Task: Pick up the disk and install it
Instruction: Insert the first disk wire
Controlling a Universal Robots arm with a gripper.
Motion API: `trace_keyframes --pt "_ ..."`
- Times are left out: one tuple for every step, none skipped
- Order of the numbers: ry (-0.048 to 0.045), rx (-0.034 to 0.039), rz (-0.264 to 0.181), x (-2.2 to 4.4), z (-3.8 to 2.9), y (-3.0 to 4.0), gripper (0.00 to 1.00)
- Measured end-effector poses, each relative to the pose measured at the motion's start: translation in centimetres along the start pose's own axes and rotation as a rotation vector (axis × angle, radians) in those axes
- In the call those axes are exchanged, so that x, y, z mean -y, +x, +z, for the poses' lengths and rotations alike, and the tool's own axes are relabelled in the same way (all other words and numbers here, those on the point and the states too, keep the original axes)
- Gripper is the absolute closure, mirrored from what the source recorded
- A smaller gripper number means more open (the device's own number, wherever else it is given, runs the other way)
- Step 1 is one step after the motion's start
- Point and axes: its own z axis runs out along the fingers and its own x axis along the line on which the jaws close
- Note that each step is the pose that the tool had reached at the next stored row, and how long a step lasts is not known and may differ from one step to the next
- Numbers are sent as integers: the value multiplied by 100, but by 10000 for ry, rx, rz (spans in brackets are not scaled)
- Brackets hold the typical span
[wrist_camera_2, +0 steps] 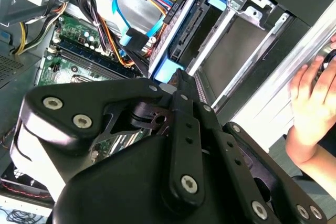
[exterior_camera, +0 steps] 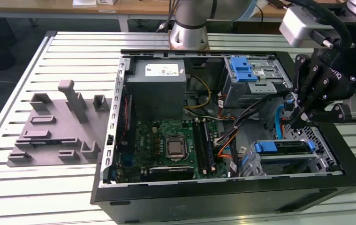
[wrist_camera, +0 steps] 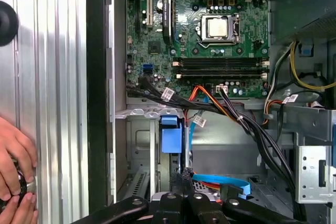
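Note:
The disk (exterior_camera: 285,147) lies in the drive bay at the corner of the open computer case (exterior_camera: 228,192), on the exterior view's right. Its blue carrier frame shows at both ends. The blue tab of the disk (wrist_camera: 170,139) shows in both wrist views, standing edge-on in the metal bay (wrist_camera_2: 169,70). My gripper (exterior_camera: 295,120) hangs just above and behind the bay, fingers pointing down and shut with nothing between them. Its fingertips (wrist_camera: 181,176) sit close to the disk's end without clearly touching it.
A grey power supply box (exterior_camera: 159,89), a drive cage with a blue latch (exterior_camera: 248,74) and the green motherboard (exterior_camera: 171,145) fill the case. Bundled cables (wrist_camera: 220,103) run past the bay. A grey fixture (exterior_camera: 59,126) lies on the slatted table. A person's hand (wrist_camera_2: 315,103) rests outside the case.

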Motion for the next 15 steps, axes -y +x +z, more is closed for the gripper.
trace_keyframes --pt "-1 9 0 2 2 -1 89" --pt "-2 34 1 5 5 -1 89" --pt "-3 77 1 7 8 -2 89" --pt "-5 142 2 9 12 -2 89" --pt "-7 216 2 11 15 -2 89" --pt "-8 288 2 14 19 -3 89" --pt "-9 318 2 19 24 -3 89" --pt "-9 326 2 23 31 -4 89" --pt "-10 325 2 27 35 -4 89" --pt "-10 323 3 32 40 -4 89" --pt "-10 325 2 36 46 -4 89" --pt "-10 332 2 40 49 -4 89" --pt "-11 346 3 42 53 -4 89" --pt "-11 373 4 44 57 -4 89" --pt "-12 411 3 48 61 -5 89"
